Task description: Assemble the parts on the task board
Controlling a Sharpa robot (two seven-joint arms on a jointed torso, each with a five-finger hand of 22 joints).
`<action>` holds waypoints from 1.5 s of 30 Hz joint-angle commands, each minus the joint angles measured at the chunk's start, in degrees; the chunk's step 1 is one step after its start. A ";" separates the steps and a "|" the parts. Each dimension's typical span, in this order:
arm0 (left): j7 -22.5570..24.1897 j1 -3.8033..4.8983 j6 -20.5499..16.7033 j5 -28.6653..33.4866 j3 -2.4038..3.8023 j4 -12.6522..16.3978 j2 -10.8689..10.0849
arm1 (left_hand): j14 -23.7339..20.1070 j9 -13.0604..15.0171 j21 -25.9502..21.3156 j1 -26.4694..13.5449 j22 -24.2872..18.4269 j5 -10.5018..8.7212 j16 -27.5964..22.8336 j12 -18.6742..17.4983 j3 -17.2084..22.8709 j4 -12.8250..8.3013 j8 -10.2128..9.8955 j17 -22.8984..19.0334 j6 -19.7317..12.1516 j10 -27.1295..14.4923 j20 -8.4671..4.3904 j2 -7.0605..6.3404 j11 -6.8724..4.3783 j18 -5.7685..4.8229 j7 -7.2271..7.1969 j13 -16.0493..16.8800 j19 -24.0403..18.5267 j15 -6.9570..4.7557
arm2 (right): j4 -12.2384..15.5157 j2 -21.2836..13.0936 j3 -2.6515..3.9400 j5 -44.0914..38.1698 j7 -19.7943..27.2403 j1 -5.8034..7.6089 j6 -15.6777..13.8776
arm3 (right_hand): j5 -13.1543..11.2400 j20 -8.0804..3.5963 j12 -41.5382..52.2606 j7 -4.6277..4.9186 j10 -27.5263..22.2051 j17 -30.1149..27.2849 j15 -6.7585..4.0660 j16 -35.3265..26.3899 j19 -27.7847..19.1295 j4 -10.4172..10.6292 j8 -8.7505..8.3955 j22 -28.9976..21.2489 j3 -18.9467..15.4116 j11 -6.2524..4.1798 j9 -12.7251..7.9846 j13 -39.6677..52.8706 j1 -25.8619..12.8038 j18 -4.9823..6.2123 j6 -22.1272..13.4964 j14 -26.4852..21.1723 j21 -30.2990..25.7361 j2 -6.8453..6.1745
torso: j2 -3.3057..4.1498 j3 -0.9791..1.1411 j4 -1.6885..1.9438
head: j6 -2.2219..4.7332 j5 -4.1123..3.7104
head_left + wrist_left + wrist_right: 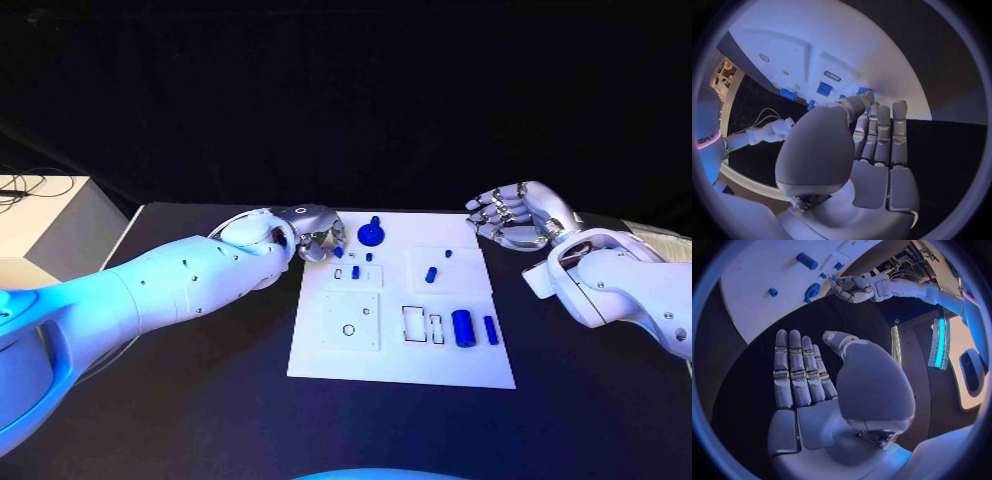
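1. White and flat, the task board (378,352) lies in the middle of the black table (216,400). It looks like a stiff plate, too broad for one hand to take, so I judge it is meant to stay put while the parts go into it.
2. Recesses cut into the board act as its containers: a square plate with a round hole (348,328) sits near the board's left edge and looks unfilled, and two outlined slots (414,319) beside it look open too. Whether the small seats at the far end are filled I cannot tell.
3. Blue, the largest part is a short cylinder (463,328) lying on the board's right side; it looks rigid, light and smooth, likely to roll, so I would take it across its middle.
4. Next, a round disc part with a stem (372,235) sits at the far edge; its rim seems the best hold.
5. Smaller still, a slim bar (490,330) lies just beside the cylinder, and tiny pegs (430,271) need a fingertip pinch and could slip.
6. At the board's far left corner the left hand (310,235) has its fingers curled down; whether it holds a part I cannot tell.
7. Off the far right corner the right hand (516,215) hangs above the table, fingers partly bent and close together, holding nothing.
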 commanded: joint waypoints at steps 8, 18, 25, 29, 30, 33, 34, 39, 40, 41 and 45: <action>2.95 0.01 -0.94 0.96 -0.18 -0.25 0.44 | -0.41 0.17 1.57 0.91 1.03 0.11 -0.43 1.07 0.51 -1.82 -0.27 -0.51 0.91 -2.47 -0.18 -0.50 0.01 0.82 -0.11 0.41 -1.54 -0.28 | 0.17 0.04 0.03 -0.20 0.63 0.01 0.80 | 0.38 0.05 -0.35 0.40 -0.02 -0.05 0.33 -0.34 -0.30 -0.03 -0.30 -0.06 -0.17 0.35 -0.05 -0.09 -0.32 0.30 -0.11 0.13 -0.15 -0.08 | 0.03 0.02 0.03 | -0.16 -0.20; 3.55 0.00 -0.68 1.07 -0.33 -0.25 0.44 | -0.07 0.41 2.65 0.84 1.88 0.10 -0.23 2.16 0.85 -2.71 -0.07 -0.72 1.75 -3.17 -0.35 -0.24 -0.12 0.78 -0.18 0.85 -1.88 -0.46 | 0.23 0.06 0.03 -0.20 0.62 0.01 0.78 | 0.38 0.05 -0.35 0.40 -0.02 -0.05 0.33 -0.34 -0.30 -0.03 -0.30 -0.06 -0.17 0.35 -0.05 -0.09 -0.32 0.30 -0.11 0.13 -0.15 -0.08 | 0.01 -0.01 0.04 | -0.19 -0.26; 3.97 0.00 -0.59 1.26 -0.42 -0.18 0.41 | 0.14 0.67 3.29 0.90 2.37 0.10 0.01 2.93 1.08 -3.30 0.15 -0.78 2.32 -3.27 -0.44 -0.03 -0.20 0.75 -0.28 1.13 -1.95 -0.55 | 0.26 0.07 0.03 -0.20 0.61 0.01 0.75 | 0.38 0.05 -0.35 0.40 -0.02 -0.05 0.33 -0.34 -0.30 -0.03 -0.30 -0.06 -0.17 0.35 -0.05 -0.09 -0.32 0.30 -0.11 0.13 -0.15 -0.08 | 0.00 -0.01 0.09 | -0.19 -0.28; 4.02 0.00 -0.53 1.29 -0.46 -0.16 0.37 | 0.24 0.89 3.67 0.98 2.63 0.10 0.14 3.29 1.31 -3.68 0.37 -0.83 2.82 -3.40 -0.50 0.14 -0.25 0.75 -0.36 1.26 -2.04 -0.62 | 0.27 0.08 0.03 -0.20 0.60 0.01 0.76 | 0.38 0.05 -0.35 0.40 -0.02 -0.05 0.33 -0.34 -0.30 -0.03 -0.30 -0.06 -0.17 0.35 -0.05 -0.09 -0.32 0.30 -0.11 0.13 -0.15 -0.08 | 0.00 -0.02 0.05 | -0.24 -0.29; 4.01 0.00 -0.52 1.29 -0.47 -0.16 0.36 | 0.26 0.94 3.79 0.99 2.73 0.10 0.17 3.37 1.37 -3.77 0.43 -0.84 2.93 -3.43 -0.52 0.18 -0.26 0.74 -0.38 1.28 -2.01 -0.62 | 0.27 0.08 0.03 -0.20 0.60 0.01 0.76 | 0.38 0.05 -0.35 0.40 -0.02 -0.05 0.33 -0.34 -0.30 -0.03 -0.30 -0.06 -0.17 0.35 -0.05 -0.09 -0.32 0.30 -0.11 0.13 -0.15 -0.08 | 0.00 -0.04 0.06 | -0.24 -0.30; 3.99 0.00 -0.51 1.30 -0.49 -0.18 0.32 | 0.30 1.04 4.07 1.11 2.92 0.10 0.21 3.57 1.60 -4.04 0.49 -0.88 3.10 -3.48 -0.57 0.31 -0.28 0.73 -0.42 1.34 -2.00 -0.66 | 0.24 0.09 0.03 -0.20 0.60 0.01 0.76 | 0.38 0.05 -0.35 0.40 -0.02 -0.05 0.33 -0.34 -0.30 -0.03 -0.30 -0.06 -0.17 0.35 -0.05 -0.09 -0.32 0.30 -0.11 0.13 -0.15 -0.08 | -0.02 -0.02 0.05 | -0.25 -0.26; 3.99 0.00 -0.50 1.30 -0.50 -0.18 0.30 | 0.30 1.06 4.10 1.13 2.94 0.10 0.22 3.59 1.64 -4.08 0.50 -0.89 3.12 -3.49 -0.57 0.33 -0.29 0.73 -0.42 1.35 -2.02 -0.67 | 0.24 0.10 0.03 -0.20 0.60 0.01 0.76 | 0.38 0.05 -0.35 0.40 -0.02 -0.05 0.33 -0.34 -0.30 -0.03 -0.30 -0.06 -0.17 0.35 -0.05 -0.09 -0.32 0.30 -0.11 0.13 -0.15 -0.08 | -0.02 -0.01 0.05 | -0.24 -0.27; 3.97 0.00 -0.54 1.30 -0.53 -0.21 0.24 | 0.33 1.22 4.71 1.25 3.38 0.10 0.28 3.90 2.08 -4.56 0.56 -0.97 3.33 -3.58 -0.64 0.48 -0.29 0.68 -0.46 1.44 -1.90 -0.70 | 0.21 0.11 0.03 -0.20 0.60 0.01 0.76 | 0.38 0.05 -0.35 0.40 -0.02 -0.05 0.33 -0.34 -0.30 -0.03 -0.30 -0.06 -0.17 0.35 -0.05 -0.09 -0.32 0.30 -0.11 0.13 -0.15 -0.08 | 0.00 -0.02 0.05 | -0.22 -0.30; 3.97 0.00 -0.57 1.30 -0.53 -0.23 0.23 | 0.33 1.22 4.71 1.25 3.38 0.10 0.28 3.90 2.08 -4.56 0.56 -0.97 3.33 -3.58 -0.64 0.48 -0.29 0.68 -0.46 1.44 -1.90 -0.70 | 0.21 0.12 0.03 -0.20 0.60 0.01 0.76 | 0.38 0.05 -0.35 0.40 -0.02 -0.05 0.33 -0.34 -0.30 -0.03 -0.30 -0.06 -0.17 0.35 -0.05 -0.09 -0.32 0.30 -0.11 0.13 -0.15 -0.08 | 0.00 -0.02 0.05 | -0.22 -0.30; 3.97 0.00 -0.59 1.30 -0.53 -0.24 0.22 | 0.34 1.26 4.90 1.29 3.53 0.10 0.29 3.98 2.22 -4.70 0.55 -1.00 3.34 -3.61 -0.66 0.53 -0.30 0.66 -0.46 1.45 -1.83 -0.71 | 0.20 0.12 0.03 -0.20 0.60 0.01 0.76 | 0.38 0.05 -0.35 0.40 -0.02 -0.05 0.33 -0.34 -0.30 -0.03 -0.30 -0.06 -0.17 0.35 -0.05 -0.09 -0.32 0.30 -0.11 0.13 -0.15 -0.08 | -0.01 -0.02 0.04 | -0.21 -0.30; 3.97 0.00 -0.71 1.30 -0.54 -0.28 0.19 | 0.44 1.36 5.38 1.37 3.86 0.10 0.40 4.16 2.64 -5.07 0.53 -1.04 3.39 -3.70 -0.70 0.68 -0.30 0.63 -0.50 1.49 -1.73 -0.75 | 0.19 0.12 0.03 -0.20 0.60 0.01 0.76 | 0.39 0.09 -0.42 0.42 0.03 -0.31 0.36 -0.54 -0.27 -0.06 -0.45 -0.67 -0.20 0.37 -0.09 -0.21 -0.32 0.31 -0.03 0.20 -0.12 0.00 | 0.01 -0.01 0.03 | -0.20 -0.32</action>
